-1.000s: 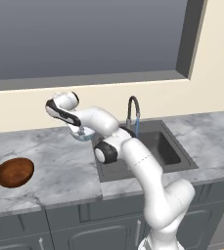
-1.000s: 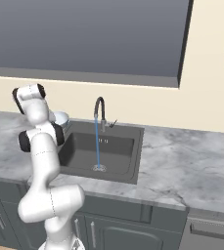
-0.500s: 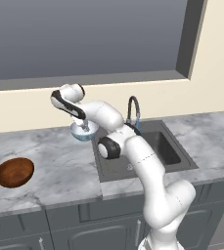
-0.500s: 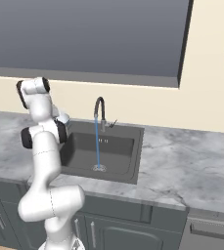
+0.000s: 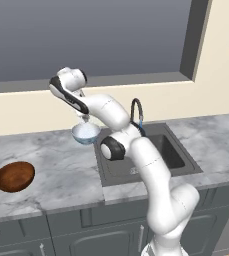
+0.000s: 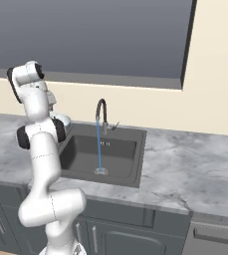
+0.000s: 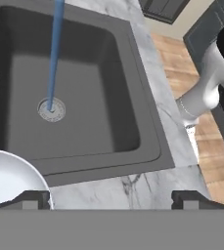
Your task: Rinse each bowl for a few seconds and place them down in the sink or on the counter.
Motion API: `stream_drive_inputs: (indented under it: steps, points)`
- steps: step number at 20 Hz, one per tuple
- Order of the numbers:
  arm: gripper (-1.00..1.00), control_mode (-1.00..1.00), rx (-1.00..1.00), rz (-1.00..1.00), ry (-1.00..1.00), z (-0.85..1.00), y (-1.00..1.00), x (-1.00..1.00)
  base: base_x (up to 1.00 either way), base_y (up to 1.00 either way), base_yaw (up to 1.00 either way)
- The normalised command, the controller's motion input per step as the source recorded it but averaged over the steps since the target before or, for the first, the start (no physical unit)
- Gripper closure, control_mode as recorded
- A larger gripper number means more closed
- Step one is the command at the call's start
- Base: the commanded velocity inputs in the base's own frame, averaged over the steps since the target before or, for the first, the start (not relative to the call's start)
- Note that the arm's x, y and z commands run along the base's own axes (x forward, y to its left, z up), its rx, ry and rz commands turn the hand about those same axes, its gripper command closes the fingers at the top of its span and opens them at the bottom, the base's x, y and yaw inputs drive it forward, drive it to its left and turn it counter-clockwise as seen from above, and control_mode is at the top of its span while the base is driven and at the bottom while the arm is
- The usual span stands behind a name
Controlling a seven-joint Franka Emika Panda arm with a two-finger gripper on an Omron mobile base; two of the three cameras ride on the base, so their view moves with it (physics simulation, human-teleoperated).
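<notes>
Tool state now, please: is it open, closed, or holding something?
Tool: open, fingertips wide apart, holding nothing; pale bowl sits on the counter just below it.
</notes>
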Motion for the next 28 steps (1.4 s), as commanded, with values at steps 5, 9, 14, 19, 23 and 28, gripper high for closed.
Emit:
stream_drive_inputs:
  steps: [5,9,14,19,23,28]
  points:
    - [-1.0,-1.0,-0.04,0.01,-0.31,0.34,0.41,-0.67,0.0,0.0,0.0]
    - [-1.0,-1.0,0.0,0.03,-0.32,0.05,0.12,-0.9,0.0,0.0,0.0]
    - [-1.0,-1.0,0.11,0.01,-0.24,0.0,-0.26,-1.0,0.0,0.0,0.0]
    - [-1.0,-1.0,0.2,0.01,-0.14,0.0,-0.35,-1.0,0.0,0.0,0.0]
    - [-1.0,-1.0,0.27,0.0,-0.06,0.0,-0.38,-1.0,0.0,0.0,0.0]
    - [-1.0,-1.0,0.27,0.0,-0.03,0.0,-0.37,-1.0,0.0,0.0,0.0]
